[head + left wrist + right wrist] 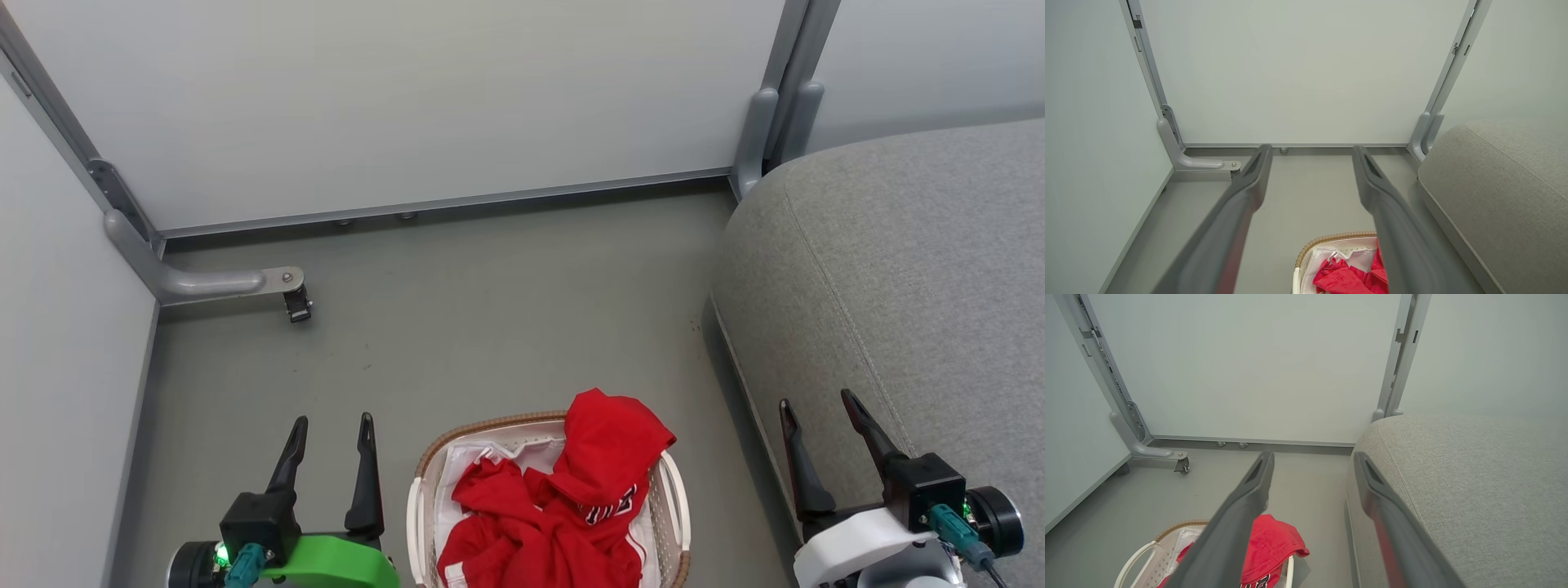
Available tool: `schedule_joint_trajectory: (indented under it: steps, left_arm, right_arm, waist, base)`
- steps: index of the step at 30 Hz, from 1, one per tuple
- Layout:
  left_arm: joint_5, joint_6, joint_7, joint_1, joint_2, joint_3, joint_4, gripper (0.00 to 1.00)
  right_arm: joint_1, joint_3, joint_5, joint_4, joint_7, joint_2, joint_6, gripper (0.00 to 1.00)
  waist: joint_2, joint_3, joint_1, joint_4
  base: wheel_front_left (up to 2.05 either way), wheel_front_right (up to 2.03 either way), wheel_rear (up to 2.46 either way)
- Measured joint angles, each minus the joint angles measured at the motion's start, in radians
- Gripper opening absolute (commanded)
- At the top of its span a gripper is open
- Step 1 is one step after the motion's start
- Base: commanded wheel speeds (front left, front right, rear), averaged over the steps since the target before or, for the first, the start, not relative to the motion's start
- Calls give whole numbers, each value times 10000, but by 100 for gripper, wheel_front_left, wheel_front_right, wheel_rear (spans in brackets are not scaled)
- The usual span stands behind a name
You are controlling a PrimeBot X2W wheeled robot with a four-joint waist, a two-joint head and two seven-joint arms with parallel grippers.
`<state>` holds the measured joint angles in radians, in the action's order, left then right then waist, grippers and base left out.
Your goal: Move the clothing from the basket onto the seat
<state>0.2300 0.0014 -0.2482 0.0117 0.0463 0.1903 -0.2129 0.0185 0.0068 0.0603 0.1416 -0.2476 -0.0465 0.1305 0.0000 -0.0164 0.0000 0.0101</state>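
Head view: near side of basket (pixel 482 426) and lower folds of clothing (pixel 571 498) cut off at bottom edge; seat (pixel 898 269) cut at right and bottom. Lettering (pixel 608 511) creased, unreadable. Liner (pixel 490 457) mostly buried under clothing. Left wrist view: basket cropped below, its right part hidden behind a finger (pixel 1400 237) of left pincer (pixel 1311 149). Right wrist view: clothing and basket partly hidden behind a finger (pixel 1229 535) of right pincer (pixel 1313 455); seat cropped at right.

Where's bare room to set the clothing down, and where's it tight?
Free: the seat, bare from its rounded edge back to the partition; the floor between basket and partition, bordered left by the caster foot. Tight: the basket, heaped with clothing draping over its far rim, and the narrow strip between basket and seat.
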Motion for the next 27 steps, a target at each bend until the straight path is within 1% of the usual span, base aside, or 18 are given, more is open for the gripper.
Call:
schedule_joint_trajectory:
  steps: [8,27]
  left_arm:
    - [-460,46,-148,38,4,105,-125,100]
    - [-399,31,-161,35,6,132,-320,100]
  right_arm:
    - [72,12,-541,4,-142,-6,4,100]
    - [68,-23,-487,-63,-142,-8,4,100]
  waist:
    - [0,13,0,-14]
    - [0,-52,0,-12]
  base:
    - [0,0,0]
    - [0,0,0]
